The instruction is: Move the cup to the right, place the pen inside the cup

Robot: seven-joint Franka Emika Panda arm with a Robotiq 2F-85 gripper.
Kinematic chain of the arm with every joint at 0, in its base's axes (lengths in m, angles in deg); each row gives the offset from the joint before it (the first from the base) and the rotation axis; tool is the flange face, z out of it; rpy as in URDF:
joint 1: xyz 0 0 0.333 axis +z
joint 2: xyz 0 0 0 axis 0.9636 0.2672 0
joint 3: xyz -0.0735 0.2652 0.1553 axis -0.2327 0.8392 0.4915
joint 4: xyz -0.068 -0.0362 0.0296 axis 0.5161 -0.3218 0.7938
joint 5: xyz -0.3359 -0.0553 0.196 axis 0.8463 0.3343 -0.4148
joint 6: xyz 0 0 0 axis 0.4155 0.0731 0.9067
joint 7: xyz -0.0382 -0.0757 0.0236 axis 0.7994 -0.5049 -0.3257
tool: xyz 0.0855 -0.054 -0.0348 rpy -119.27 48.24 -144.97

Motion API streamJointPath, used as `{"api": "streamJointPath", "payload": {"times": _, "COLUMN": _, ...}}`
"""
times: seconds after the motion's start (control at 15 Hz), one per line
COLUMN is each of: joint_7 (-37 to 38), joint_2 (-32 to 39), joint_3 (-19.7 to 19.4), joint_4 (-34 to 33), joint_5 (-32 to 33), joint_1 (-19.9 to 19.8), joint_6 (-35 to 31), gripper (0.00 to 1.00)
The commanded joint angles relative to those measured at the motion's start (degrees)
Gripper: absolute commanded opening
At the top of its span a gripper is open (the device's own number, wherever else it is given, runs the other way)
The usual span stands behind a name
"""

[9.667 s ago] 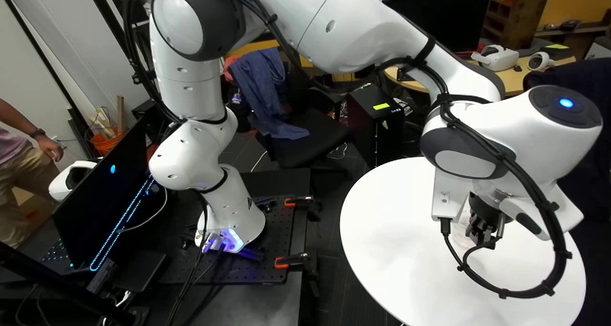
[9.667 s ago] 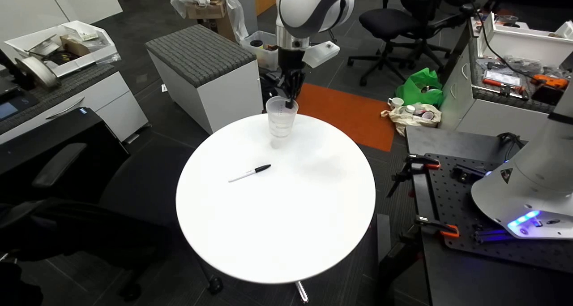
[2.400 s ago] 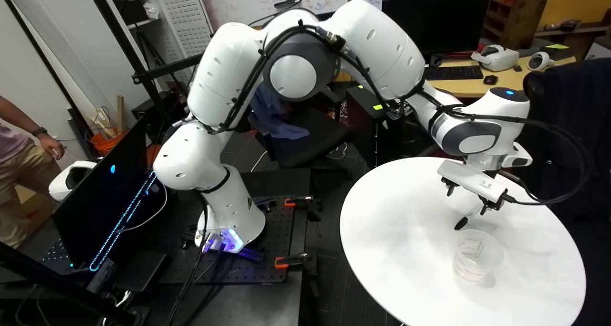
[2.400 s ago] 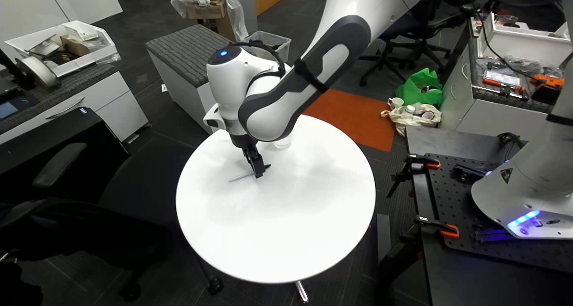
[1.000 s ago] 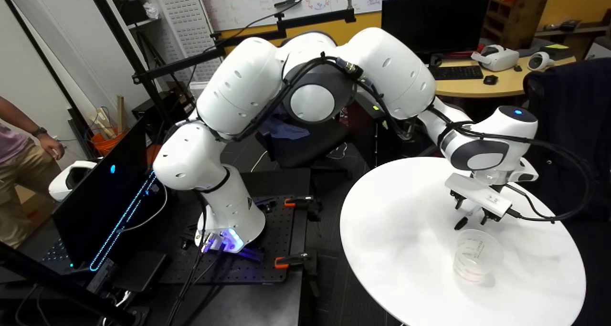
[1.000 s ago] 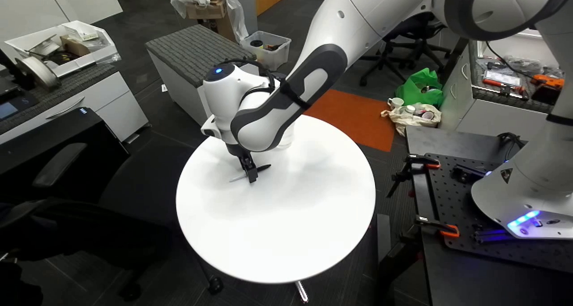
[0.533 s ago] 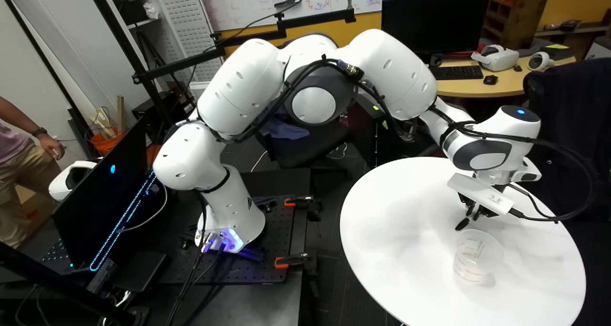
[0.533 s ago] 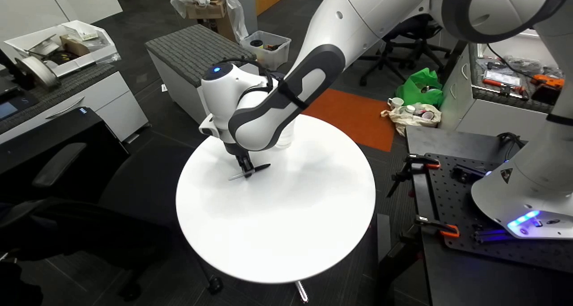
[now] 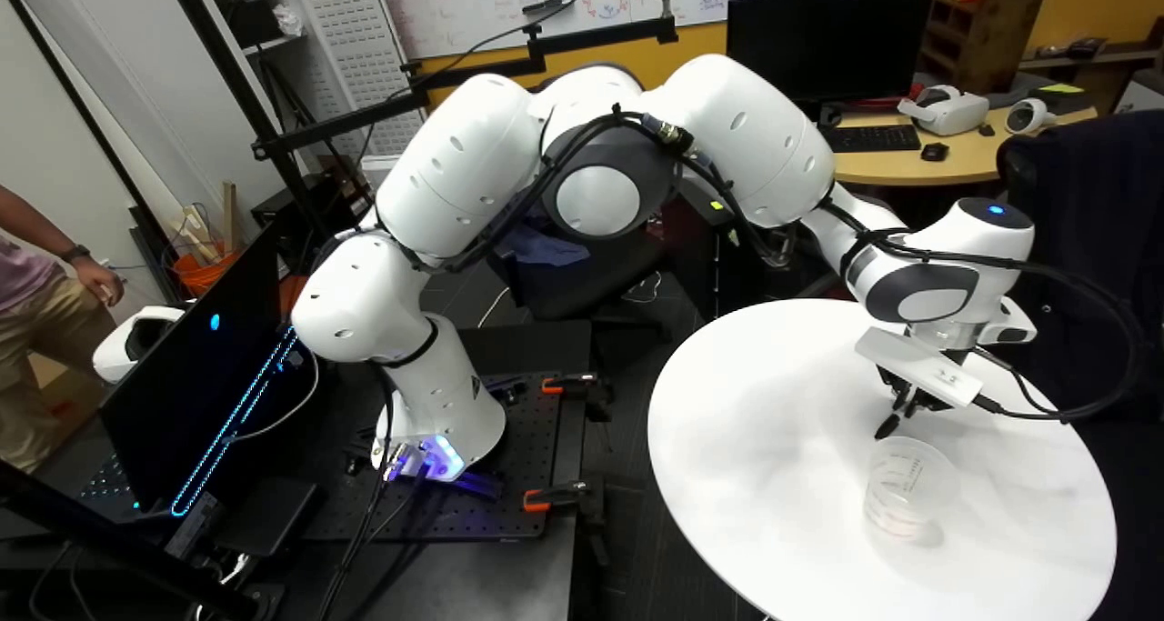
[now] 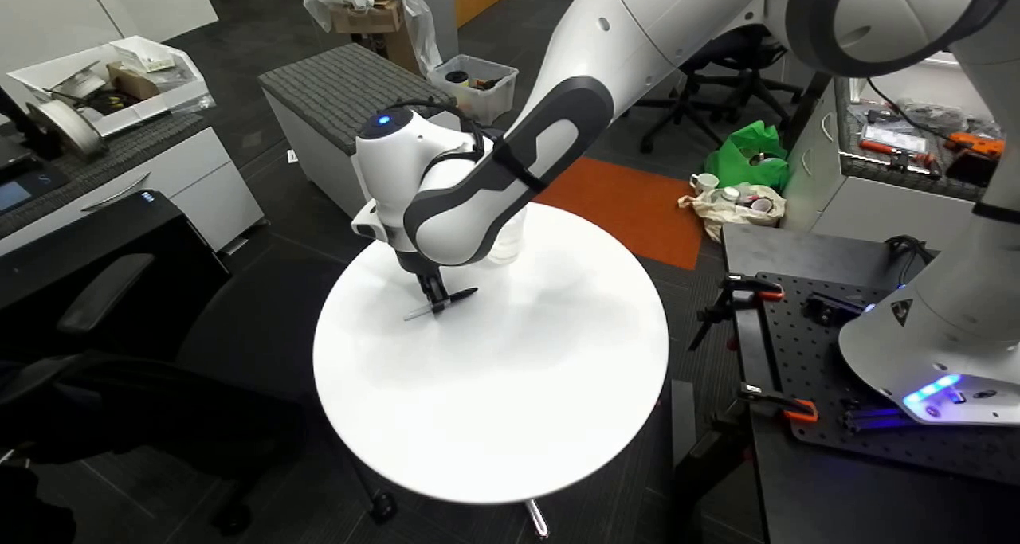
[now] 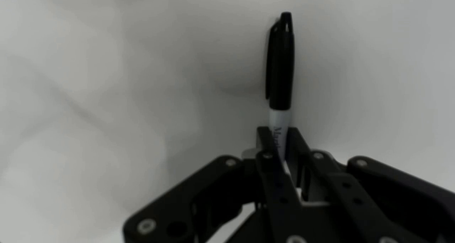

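Pen (image 11: 282, 68): slim round stick, smooth, black cap with side clip, pale barrel with dark lettering, partly covered. Cup (image 9: 912, 486): see-through tumbler, thin wall with printed marks, wider at the rim than the base; stands upright on the counter (image 9: 727, 403), which is round, white and smooth. Tool (image 11: 278, 138): black linkage, round screw heads, straight narrow fingers; it grips the pen by the barrel, one finger on each side. Pen sits outside the cup, cap end near it; cannot tell if pen touches counter. Long axis: almost straight up and down in the wrist view, cap at the top. In an exterior view, pen (image 10: 464, 294) slants, cap to the far right, barrel end to the near left. In an exterior view, cap of the pen (image 9: 888, 426) points near and left, close to the cup's rim. Arm (image 10: 470, 217) hides part of the cup.
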Motion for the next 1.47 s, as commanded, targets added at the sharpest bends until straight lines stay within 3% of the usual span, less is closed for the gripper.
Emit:
{"api": "streamJointPath", "payload": {"times": 0.0, "joint_7": 2.6, "joint_2": -3.2, "joint_3": 0.3, "joint_4": 1.9, "joint_5": -1.4, "joint_1": 0.2, "joint_6": 1.9, "gripper": 0.03}}
{"api": "streamJointPath", "payload": {"times": 0.67, "joint_7": 16.5, "joint_2": -11.5, "joint_3": -1.0, "joint_4": 7.9, "joint_5": -1.8, "joint_1": 3.3, "joint_6": 7.8, "gripper": 0.03}}
{"api": "streamJointPath", "payload": {"times": 1.4, "joint_7": 30.7, "joint_2": -16.1, "joint_3": -2.0, "joint_4": 11.9, "joint_5": -2.4, "joint_1": 9.4, "joint_6": 8.0, "gripper": 0.03}}
